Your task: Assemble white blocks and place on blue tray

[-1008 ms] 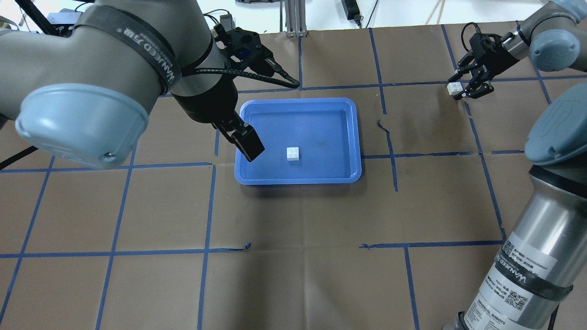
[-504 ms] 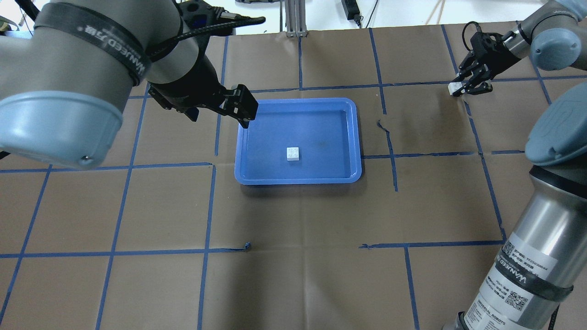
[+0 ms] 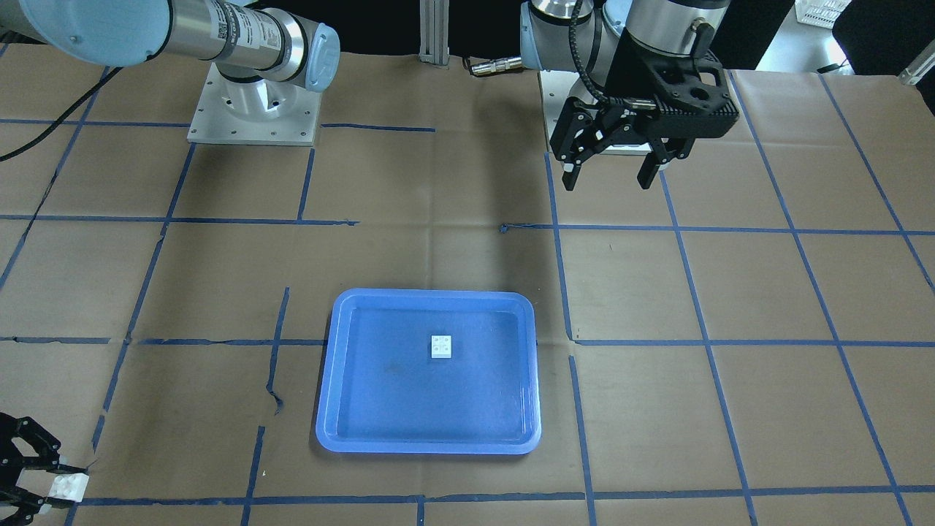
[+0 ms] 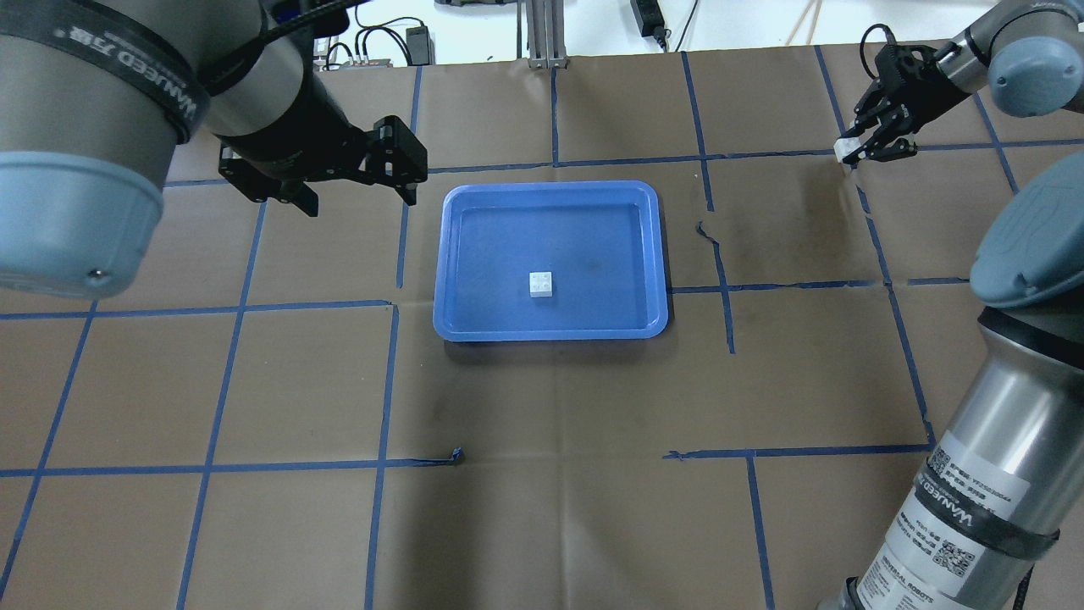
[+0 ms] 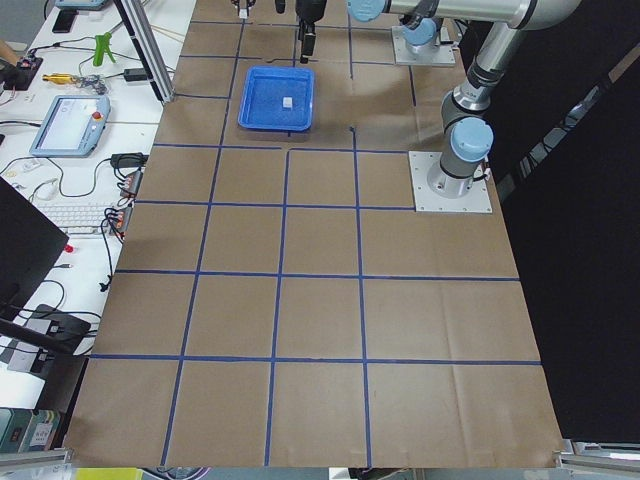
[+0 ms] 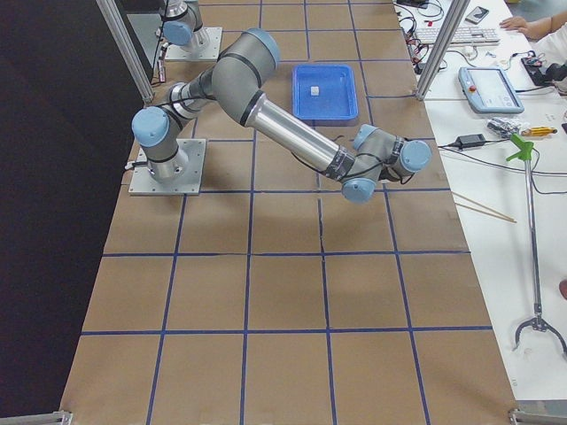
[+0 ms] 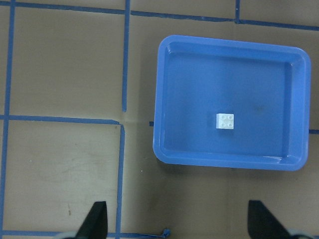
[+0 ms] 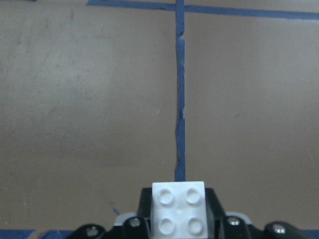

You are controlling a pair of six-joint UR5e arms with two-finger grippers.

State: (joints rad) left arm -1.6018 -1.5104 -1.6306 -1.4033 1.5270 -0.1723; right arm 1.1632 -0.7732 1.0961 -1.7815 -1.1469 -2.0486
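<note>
Brown paper worktop (image 4: 542, 474), gridded in blue tape (image 4: 383, 381). I've got one white block (image 4: 542, 285) sitting studs-up near the middle of the blue tray (image 4: 593, 246). My left tool (image 3: 606, 181) hangs off to the tray's side, spread wide, holding nothing. My right tool (image 4: 855, 151), well away, pinches the other white block (image 8: 178, 213).

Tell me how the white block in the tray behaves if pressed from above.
The block sits flat, studs up and squat, so it probably won't tip or roll. It looks like rigid plastic, likely stiff and light. The tray floor looks smooth, so an off-centre push may slide it.
</note>
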